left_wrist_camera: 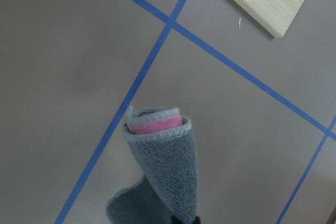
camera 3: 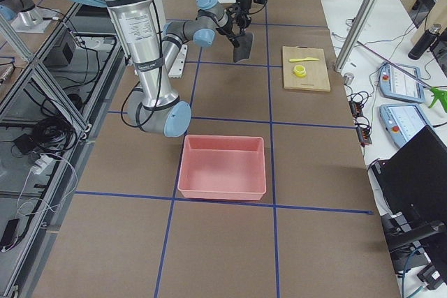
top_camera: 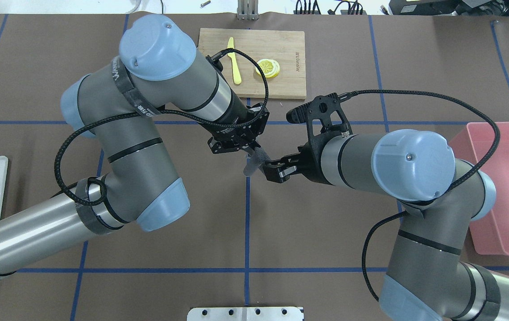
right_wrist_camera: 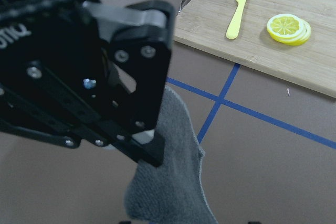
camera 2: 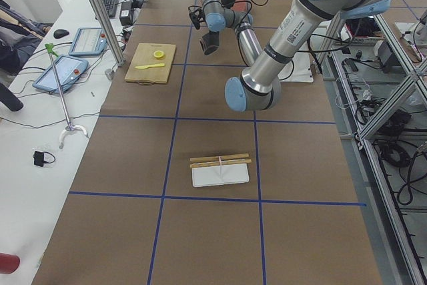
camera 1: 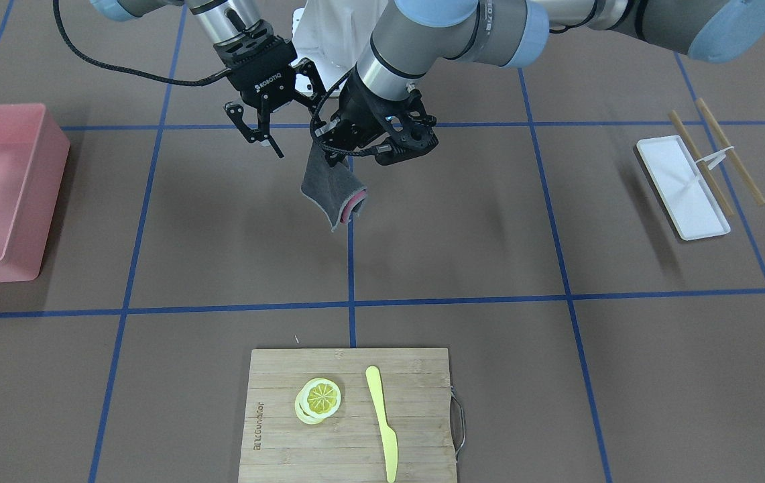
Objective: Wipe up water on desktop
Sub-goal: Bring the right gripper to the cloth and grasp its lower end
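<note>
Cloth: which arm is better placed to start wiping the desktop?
Left. The left gripper is shut on the cloth, which hangs above the desktop; the right gripper is open, empty, beside it.

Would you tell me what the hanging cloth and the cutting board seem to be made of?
Cloth: soft woven or terry fabric, grey outside and pink inside, judging by its fuzzy nap and stitched hem. Cutting board: pale wood, probably bamboo, with a matte finish, showing glued strips with grain.

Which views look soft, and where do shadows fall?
Right wrist: left claw fills the near field and looks soft, board sharper. Left wrist: cloth crisp, faint shadow on desktop. Front-facing: sharp, with diffuse arm shadows beside the cloth.
</note>
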